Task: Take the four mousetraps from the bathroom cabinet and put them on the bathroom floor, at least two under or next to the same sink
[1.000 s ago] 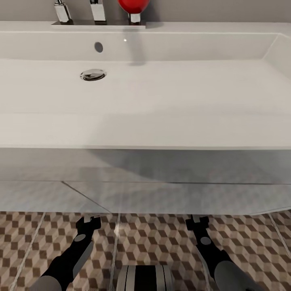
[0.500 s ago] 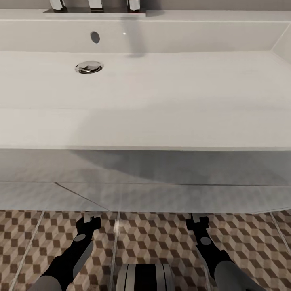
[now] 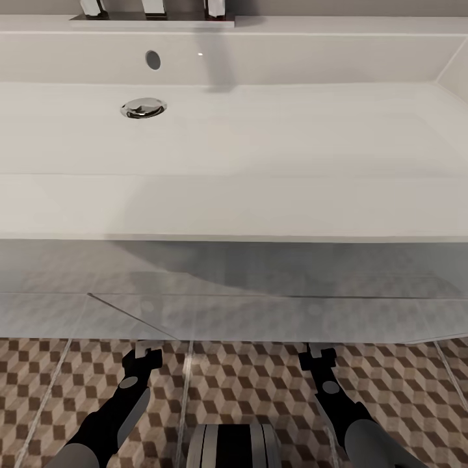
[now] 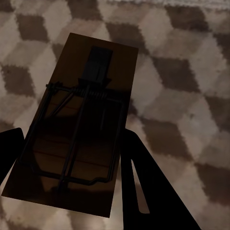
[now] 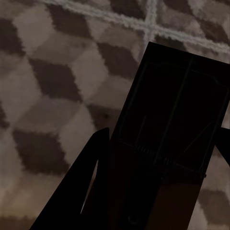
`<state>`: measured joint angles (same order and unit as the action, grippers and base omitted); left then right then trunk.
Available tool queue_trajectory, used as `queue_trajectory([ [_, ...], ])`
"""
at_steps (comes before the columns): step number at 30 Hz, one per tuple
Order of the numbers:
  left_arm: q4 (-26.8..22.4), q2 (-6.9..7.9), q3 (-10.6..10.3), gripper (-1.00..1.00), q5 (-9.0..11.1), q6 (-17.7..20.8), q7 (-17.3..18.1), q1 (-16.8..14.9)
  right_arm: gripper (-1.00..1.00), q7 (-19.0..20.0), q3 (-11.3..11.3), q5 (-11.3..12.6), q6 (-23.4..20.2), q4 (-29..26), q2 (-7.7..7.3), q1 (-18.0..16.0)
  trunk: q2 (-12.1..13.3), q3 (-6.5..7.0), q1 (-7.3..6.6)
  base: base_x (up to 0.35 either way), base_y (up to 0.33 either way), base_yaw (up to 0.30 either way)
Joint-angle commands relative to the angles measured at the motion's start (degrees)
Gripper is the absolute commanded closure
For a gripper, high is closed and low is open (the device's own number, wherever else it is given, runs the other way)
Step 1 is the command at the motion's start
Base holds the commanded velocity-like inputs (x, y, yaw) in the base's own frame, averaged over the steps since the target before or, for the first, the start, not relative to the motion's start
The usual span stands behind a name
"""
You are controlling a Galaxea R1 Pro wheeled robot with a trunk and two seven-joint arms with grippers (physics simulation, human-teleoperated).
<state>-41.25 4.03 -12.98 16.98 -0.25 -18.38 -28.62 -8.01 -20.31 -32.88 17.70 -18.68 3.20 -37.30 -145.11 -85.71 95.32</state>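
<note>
We have one mousetrap clamped between the fingers of our left gripper and a second mousetrap between those of our right gripper, both above the bathroom floor before the sink. We judge neither is set down yet; the other two and the cabinet are out of sight, and the right trap is dark and partly cut off.

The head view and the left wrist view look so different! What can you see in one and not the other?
The head view has the big white sink with its shiny drain, plus the right gripper. The left wrist view gives a close look at a mousetrap, a brown board with dark wire, clamped between the left gripper's fingers. Both have the cube-patterned bathroom floor and the left gripper.
</note>
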Motion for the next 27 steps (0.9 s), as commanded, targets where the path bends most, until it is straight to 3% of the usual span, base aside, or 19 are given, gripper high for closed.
queue_trajectory([
  [1,-0.1,0.10,-0.5,1.00,0.5,0.0,-0.5,0.0,1.00,0.0,-0.4,-0.5,0.2,0.0,0.05,0.0,0.0,-0.03,-0.01,0.000,0.000,0.000],
  [27,-0.1,0.00,-0.5,1.00,0.4,0.3,-0.6,-0.1,1.00,-0.2,-0.5,-0.6,0.1,-0.4,0.05,-0.1,0.0,-0.03,-0.01,0.000,0.000,0.000],
])
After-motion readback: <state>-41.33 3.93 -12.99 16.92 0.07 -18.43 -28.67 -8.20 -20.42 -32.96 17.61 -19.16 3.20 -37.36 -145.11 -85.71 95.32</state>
